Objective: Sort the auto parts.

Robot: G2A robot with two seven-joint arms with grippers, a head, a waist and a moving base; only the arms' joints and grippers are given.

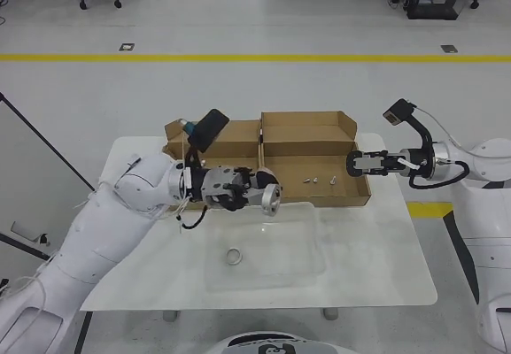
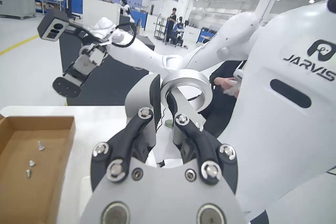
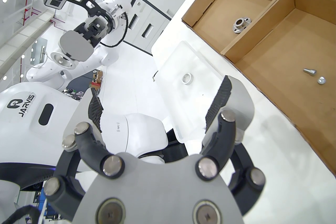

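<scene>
Overhead, the left gripper (image 1: 259, 196) is clamped on a metal ring (image 1: 270, 200), held in the air over the far edge of the clear tray (image 1: 308, 265), just in front of the two cardboard boxes. A small ring (image 1: 235, 257) lies in the tray. The right gripper (image 1: 352, 164) hangs over the right side of the bolt box (image 1: 313, 142), and the bolts (image 1: 308, 179) lie on that box's floor close by. The other box (image 1: 233, 142) sits touching it, partly hidden by the left arm. Both boxes and the tray stand on the white table (image 1: 388, 257). From the left wrist, one finger (image 2: 183, 104) passes through the ring's (image 2: 187, 89) hole and the other presses its outer wall, so the ring's wall is pinched between them. Three bolts (image 2: 31, 162) lie apart in the bolt box (image 2: 68, 130), and the right gripper (image 2: 67, 86) shows farther off. From the right wrist, the right gripper (image 3: 157, 101) has its fingers (image 3: 223, 99) spread wide with nothing between them. Beyond them the small ring (image 3: 187, 78) lies in the tray (image 3: 168, 70), a flange (image 3: 241, 24) sits in the other box (image 3: 207, 17), and two bolts lie just beside each other in the bolt box (image 3: 262, 59).
</scene>
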